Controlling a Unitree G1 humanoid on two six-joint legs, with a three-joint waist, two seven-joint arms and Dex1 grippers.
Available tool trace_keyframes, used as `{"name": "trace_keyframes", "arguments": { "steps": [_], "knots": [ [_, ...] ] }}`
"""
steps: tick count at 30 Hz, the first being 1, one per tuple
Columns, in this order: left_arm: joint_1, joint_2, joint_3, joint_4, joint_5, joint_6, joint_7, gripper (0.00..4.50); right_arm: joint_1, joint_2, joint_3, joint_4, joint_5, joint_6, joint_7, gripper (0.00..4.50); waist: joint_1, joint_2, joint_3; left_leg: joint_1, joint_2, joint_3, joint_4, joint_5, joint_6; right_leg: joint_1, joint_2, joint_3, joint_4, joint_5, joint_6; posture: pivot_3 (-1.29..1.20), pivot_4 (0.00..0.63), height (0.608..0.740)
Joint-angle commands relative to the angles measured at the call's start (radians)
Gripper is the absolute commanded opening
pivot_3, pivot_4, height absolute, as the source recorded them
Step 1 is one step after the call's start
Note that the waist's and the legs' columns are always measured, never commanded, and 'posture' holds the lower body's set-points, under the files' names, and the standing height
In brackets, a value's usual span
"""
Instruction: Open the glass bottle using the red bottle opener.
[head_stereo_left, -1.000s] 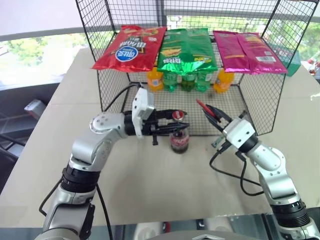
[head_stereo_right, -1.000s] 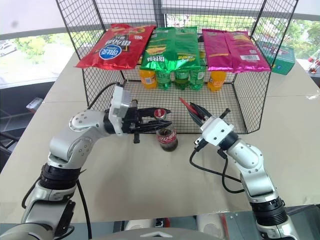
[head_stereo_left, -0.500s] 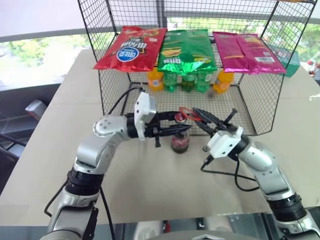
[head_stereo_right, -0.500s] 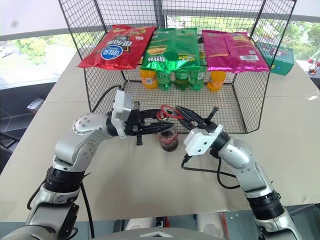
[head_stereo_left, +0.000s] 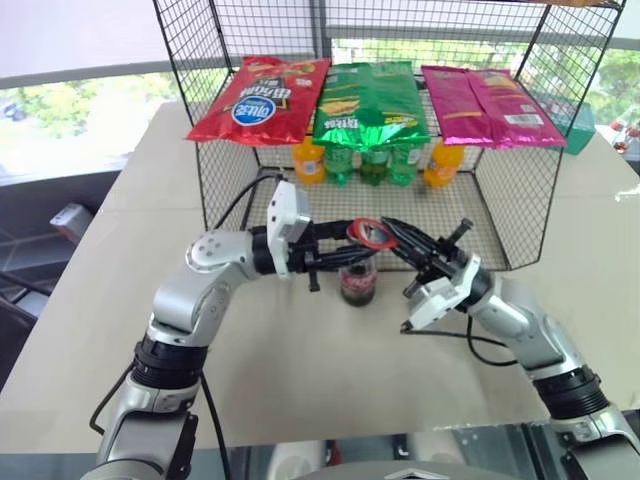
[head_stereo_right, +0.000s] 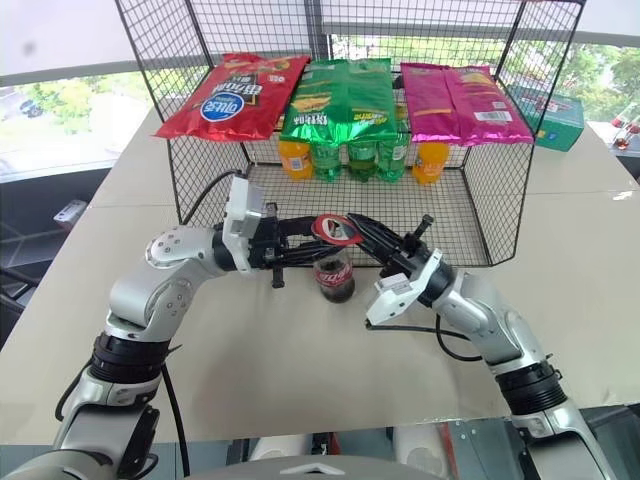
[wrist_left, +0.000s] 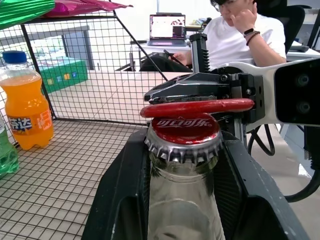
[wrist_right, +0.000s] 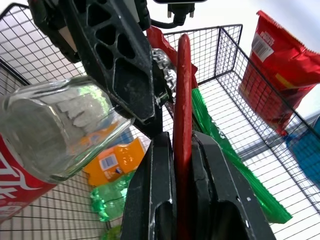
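1. Arms: silver-grey rounded link housings, black joint rings between segments.
2. Wrist blocks: white, boxy.
3. left gripper (head_stereo_left: 345, 255): two black fingers (wrist_right: 117, 60) with triangular lattice cut-outs.
4. right gripper (head_stereo_left: 392, 232): same black, slim tapered fingers (wrist_right: 220, 200).
5. Black cables loop off both wrists.

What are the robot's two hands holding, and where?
Left end effector grips the glass bottle by its neck; right end effector pinches the red bottle opener by its handle.
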Motion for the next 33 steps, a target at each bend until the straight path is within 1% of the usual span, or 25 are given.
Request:
{"name": "trace_keyframes", "arguments": {
  "steps": [1,3,4,5,9,18,24,33],
  "knots": [
    [0.011,-0.003,-0.021,-0.001,-0.005,0.012,-0.008,1.14,0.026,0.005,0.124,0.024,-0.086,-0.017,0.05,0.0,0.0,0.0,0.0,0.0,0.0,0.0,0.0,0.0,0.0,0.0,0.0,0.0,0.0,0.0,0.0,0.0,0.15,0.74],
    [0.018,-0.006,-0.013,-0.003,-0.013,0.017,-0.004,1.14,0.03,0.011,0.11,0.02,-0.073,0.002,0.049,0.0,0.0,0.0,0.0,0.0,0.0,0.0,0.0,0.0,0.0,0.0,0.0,0.0,0.0,0.0,0.0,0.0,0.15,0.74],
    [0.02,-0.005,-0.013,-0.002,-0.006,0.009,-0.003,2.15,0.032,0.013,0.104,0.018,-0.067,0.008,0.049,0.0,0.0,0.0,0.0,0.0,0.0,0.0,0.0,0.0,0.0,0.0,0.0,0.0,0.0,0.0,0.0,0.0,0.15,0.74],
    [0.021,-0.004,-0.012,-0.002,-0.002,0.004,-0.001,2.45,0.033,0.014,0.099,0.016,-0.061,0.015,0.046,0.0,-0.002,0.0,0.0,0.0,0.0,0.0,0.0,0.0,0.0,0.0,0.0,0.0,0.0,0.0,0.0,0.0,0.15,0.74],
    [0.024,0.005,-0.01,-0.01,0.005,-0.002,0.0,4.3,0.035,0.012,0.091,0.006,-0.044,0.04,0.034,0.0,0.0,-0.001,0.0,-0.001,0.0,0.0,0.0,0.0,0.0,-0.001,0.0,0.0,0.0,0.0,0.0,0.0,0.15,0.74],
    [0.012,0.006,0.003,-0.015,0.007,-0.003,0.018,4.3,0.021,0.0,0.054,0.013,-0.04,0.078,0.007,0.0,0.001,-0.001,0.0,-0.001,0.0,0.0,0.0,0.0,0.0,-0.001,0.0,0.0,0.0,0.0,0.0,0.0,0.15,0.74],
    [-0.003,0.008,0.007,-0.014,0.003,0.001,0.03,4.3,0.009,-0.034,0.024,0.043,-0.037,0.086,-0.012,0.0,0.001,-0.001,0.0,-0.001,0.0,0.0,0.0,0.0,0.0,-0.001,0.0,0.0,0.0,0.0,0.0,0.0,0.15,0.74],
    [-0.017,0.014,0.027,-0.023,-0.026,0.037,0.044,4.3,0.015,-0.048,0.023,0.035,-0.026,0.087,-0.01,0.0,0.0,-0.001,0.0,-0.001,0.0,0.0,0.0,0.0,0.0,-0.001,0.0,0.0,0.0,0.0,0.0,0.0,0.15,0.74]
  ]
}}
